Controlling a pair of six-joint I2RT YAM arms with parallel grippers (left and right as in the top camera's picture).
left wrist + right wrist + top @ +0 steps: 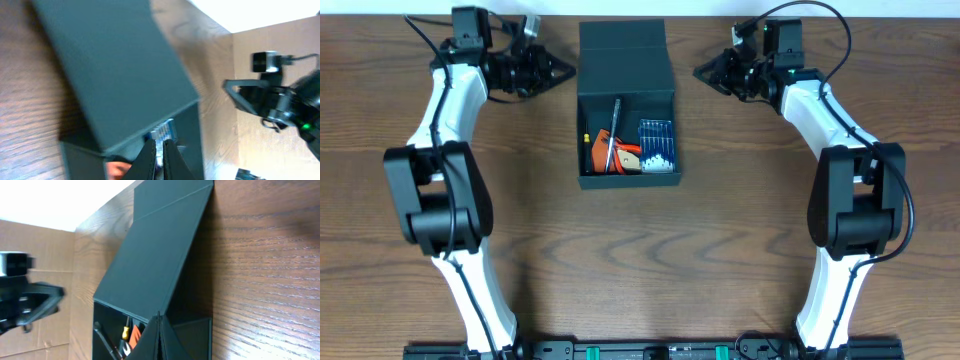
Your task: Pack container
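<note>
Container sat at table's 12 o'clock, lid up, tools inside. Left gripper at its 10, right gripper at its 2, both w/ fingers together, empty. Packing looked done; next prob. lid needs folding shut.

The overhead camera looks straight down on the bench from well above. It takes in both arms whole, one on either side of the container. The left wrist camera sits close on the container's left side and faces across its lid to the right gripper beyond, with its own left gripper in the foreground. The right wrist camera mirrors this from the container's right side. All three views share the container's lid.
</note>
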